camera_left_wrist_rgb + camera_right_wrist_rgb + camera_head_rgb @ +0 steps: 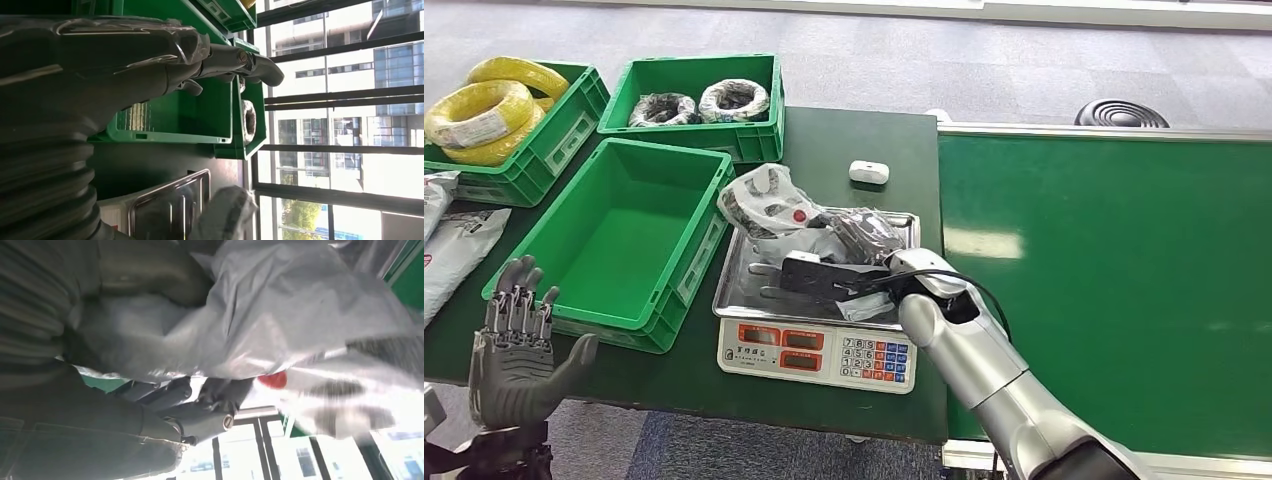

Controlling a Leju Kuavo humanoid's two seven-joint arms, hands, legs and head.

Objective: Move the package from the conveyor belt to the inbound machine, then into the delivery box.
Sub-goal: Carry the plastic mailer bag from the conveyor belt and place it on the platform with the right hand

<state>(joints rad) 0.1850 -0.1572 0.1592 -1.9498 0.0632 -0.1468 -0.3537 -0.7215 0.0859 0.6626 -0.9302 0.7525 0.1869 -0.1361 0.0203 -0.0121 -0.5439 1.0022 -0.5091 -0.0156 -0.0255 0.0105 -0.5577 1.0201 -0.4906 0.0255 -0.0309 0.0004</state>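
My left hand (pixel 516 355) idles, fingers spread, holding nothing, short of the empty green box (pixel 629 232). My right hand (pixel 856 262) grips the package (pixel 769 205), a soft, slippery bag, over the scale tray (pixel 742 285); I judge bunched film the safest hold.

on the front panel of the scale (pixel 816 355), lower centre of the head view: small printed characters above two red display windows, too small to read; beside them a keypad with digits, small but legible. on the package (pixel 769 205), a red dot, no legible lettering.
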